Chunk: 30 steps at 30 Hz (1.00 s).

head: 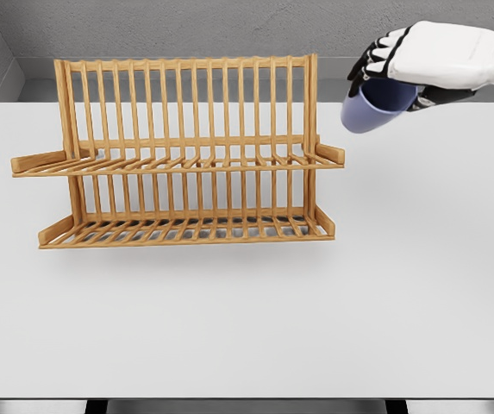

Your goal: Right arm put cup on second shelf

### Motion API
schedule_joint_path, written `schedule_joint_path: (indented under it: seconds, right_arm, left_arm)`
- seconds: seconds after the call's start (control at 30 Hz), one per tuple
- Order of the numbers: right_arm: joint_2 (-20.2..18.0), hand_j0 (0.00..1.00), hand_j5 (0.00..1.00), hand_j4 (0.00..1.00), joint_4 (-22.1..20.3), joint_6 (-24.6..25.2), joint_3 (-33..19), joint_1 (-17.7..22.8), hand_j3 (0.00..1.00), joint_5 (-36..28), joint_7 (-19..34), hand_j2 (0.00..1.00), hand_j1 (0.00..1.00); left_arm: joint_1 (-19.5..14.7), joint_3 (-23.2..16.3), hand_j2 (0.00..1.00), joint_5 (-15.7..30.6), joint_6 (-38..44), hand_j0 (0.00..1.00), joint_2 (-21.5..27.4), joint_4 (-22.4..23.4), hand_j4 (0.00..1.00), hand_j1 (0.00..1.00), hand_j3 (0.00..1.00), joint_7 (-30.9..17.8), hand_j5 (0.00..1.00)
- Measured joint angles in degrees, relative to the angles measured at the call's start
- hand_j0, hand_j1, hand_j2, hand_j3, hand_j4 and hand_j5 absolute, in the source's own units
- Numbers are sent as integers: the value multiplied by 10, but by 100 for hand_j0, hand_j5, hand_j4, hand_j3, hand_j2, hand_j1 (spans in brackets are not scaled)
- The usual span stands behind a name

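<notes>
A grey wall (229, 26) is running behind a white tabletop (247, 328) that is filling most of the head view. A wooden two-tier rack (186, 155) is standing left of the middle, nearer the far edge, with its upper shelf (178, 164) and lower shelf (186, 231) both holding nothing. Wide bare surface is lying along the near edge and toward the right edge. The right hand (428, 56) is reaching in from the upper right, its fingers (372, 56) wrapping around a blue cup (376, 105). The cup is hanging tilted above the far right corner area, just beside the rack's upper right end, apart from it.
</notes>
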Motion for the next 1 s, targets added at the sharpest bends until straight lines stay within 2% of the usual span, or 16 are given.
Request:
schedule_joint_path:
  seconds: [0.33, 0.67, 0.7, 0.73, 0.9, 1.0]
  right_arm:
    - [21, 61, 61, 61, -90, 0, 3, -4, 61, -1, 0, 61, 61]
    - [39, 63, 63, 63, -104, 1, 41, -4, 63, 5, -3, 63, 63]
    - [41, 67, 67, 67, -104, 1, 44, -4, 67, 7, -4, 67, 67]
    - [42, 100, 100, 100, -104, 1, 47, -4, 100, 8, -4, 100, 100]
    - [40, 100, 100, 100, -102, 1, 41, -3, 100, 8, -1, 100, 100]
    - [33, 100, 100, 100, -100, 0, -14, 4, 100, 5, 0, 100, 100]
  left_arm:
    - [0, 0, 100, 0, 0, 100, 0, 0, 100, 100, 100, 0, 100]
    - [0, 0, 100, 0, 0, 100, 0, 0, 100, 100, 100, 0, 100]
    - [0, 0, 100, 0, 0, 100, 0, 0, 100, 100, 100, 0, 100]
    - [0, 0, 100, 0, 0, 100, 0, 0, 100, 100, 100, 0, 100]
    - [0, 0, 100, 0, 0, 100, 0, 0, 100, 100, 100, 0, 100]
    - [0, 0, 100, 0, 0, 100, 0, 0, 100, 100, 100, 0, 100]
